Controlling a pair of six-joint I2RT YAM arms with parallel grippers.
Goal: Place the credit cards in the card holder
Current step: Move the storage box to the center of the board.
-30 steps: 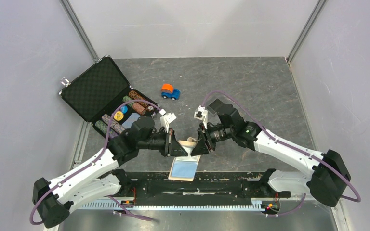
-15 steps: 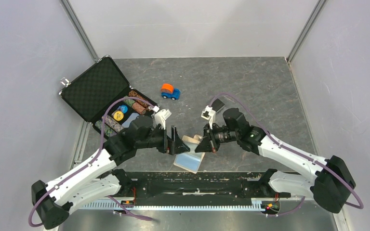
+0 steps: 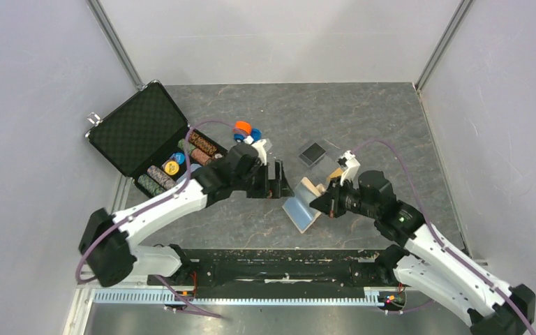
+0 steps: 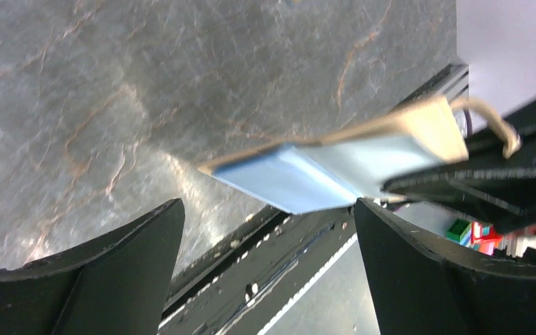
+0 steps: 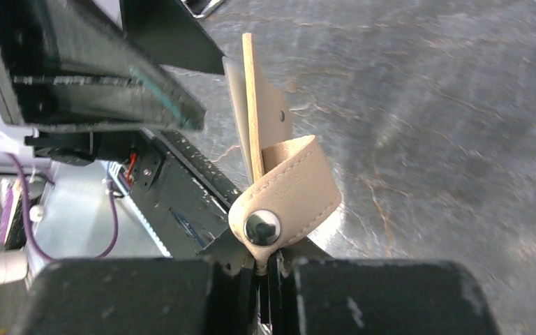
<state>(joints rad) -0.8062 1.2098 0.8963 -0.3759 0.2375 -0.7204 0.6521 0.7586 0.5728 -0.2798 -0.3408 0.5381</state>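
From above, the right gripper (image 3: 323, 202) clamps the card holder (image 3: 310, 187), with its own light blue panel showing. The left gripper (image 3: 277, 183) gapes empty just beside. Left wrist: the open card (image 4: 307, 178) holder hangs ahead of its spread jaws. Right wrist: shut jaws pinch the holder (image 5: 279, 199) by its snap end. No card looks partly seated; a dark one and a gold one lie on the table.

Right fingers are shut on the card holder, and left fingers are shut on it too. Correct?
Not quite. The right fingers are shut on the card holder, but the left fingers are open, spread wide and clear of it. The left wrist view shows this.
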